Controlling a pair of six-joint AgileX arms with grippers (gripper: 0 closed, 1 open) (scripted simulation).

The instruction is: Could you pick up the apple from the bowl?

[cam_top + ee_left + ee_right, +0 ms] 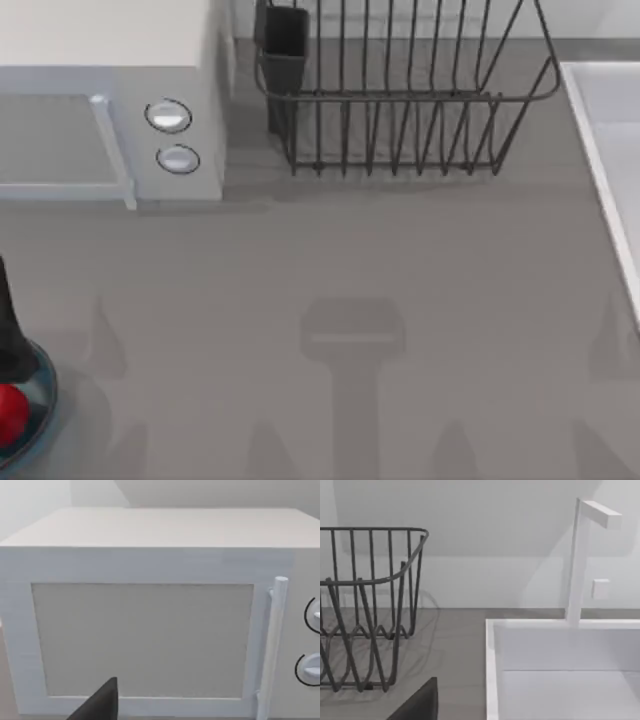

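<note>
Red and glossy, the apple [8, 413] sits inside the bowl [40, 405] at the far left edge of the table [350, 270], low in the top view, with only part of each inside the picture. A dark upright shape [10, 330] rises at the bowl's far rim; we take it for part of our left arm, though we cannot be sure. From where the apple lies, we judge the pick-up not yet done: the fruit rests in the bowl and nothing visibly grips it.

Our left wrist view faces the white microwave [145, 630], its door and handle [272, 645] square ahead, with one dark fingertip of the left hand [102, 702] at the picture's edge. Whether that hand is open or closed, we cannot tell. Our right wrist view looks toward the wire dish rack [365, 610] and the white sink [560, 670] with its tap [577, 560], again with a single dark fingertip of the right hand [420, 702], and again we cannot tell its state.

What is left, as we judge it, is nearly everything: bringing the left hand over the bowl, closing on the apple and lifting it clear.
</note>
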